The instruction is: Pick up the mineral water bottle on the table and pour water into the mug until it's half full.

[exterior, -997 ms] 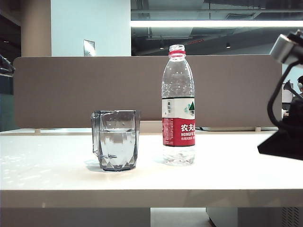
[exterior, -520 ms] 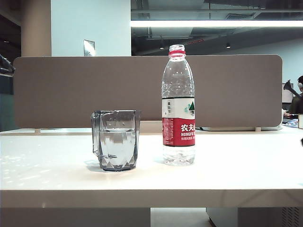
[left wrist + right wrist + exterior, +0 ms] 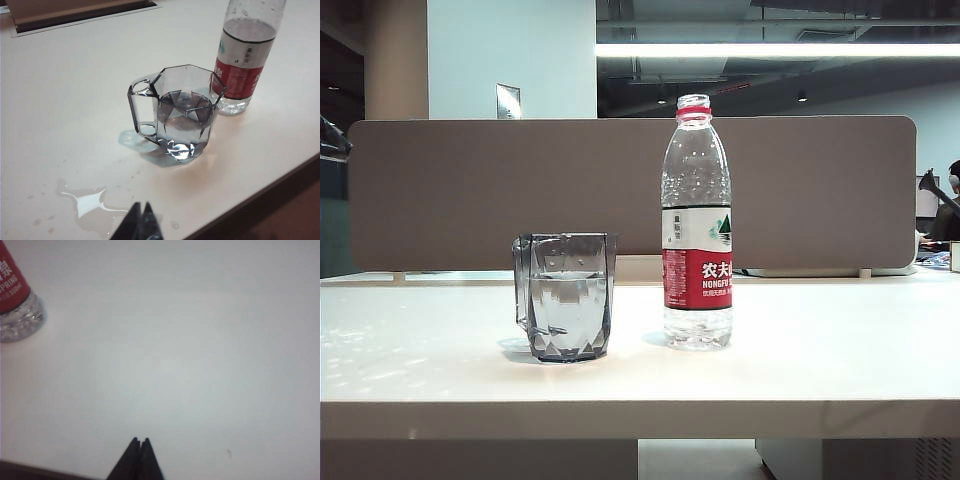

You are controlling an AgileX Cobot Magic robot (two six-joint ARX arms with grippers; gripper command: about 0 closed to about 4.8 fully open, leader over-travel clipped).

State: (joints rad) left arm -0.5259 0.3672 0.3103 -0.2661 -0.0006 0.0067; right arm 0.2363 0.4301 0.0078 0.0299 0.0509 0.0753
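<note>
Right arm was at the right edge of the exterior view a second ago; now it's out of that view, same as half a second back. Bottle and mug haven't shifted.

Counts: one mineral water bottle (image 3: 697,225), one mug (image 3: 566,296), one table (image 3: 800,375), one spill puddle (image 3: 89,201), two grippers (the right one in its wrist view only).

Bottle stands upright, uncapped, red neck ring showing, just right of the mug in the exterior view, a small gap between them, not touching. Mug upright with water (image 3: 566,305) in it, level at about two thirds up the glass. Handle (image 3: 141,107) points away from the bottle.

Left gripper (image 3: 140,221): fingertips pressed together, nothing between them. Hangs above the near table edge over the puddle; mug sits ahead of the tips, well apart, bottle (image 3: 245,55) beyond the mug.

Right gripper (image 3: 140,455): fingertips clenched together, empty. Over bare tabletop near the front edge; only the bottle base (image 3: 19,315) is in its view, well apart and off to one side of the tips.
</note>
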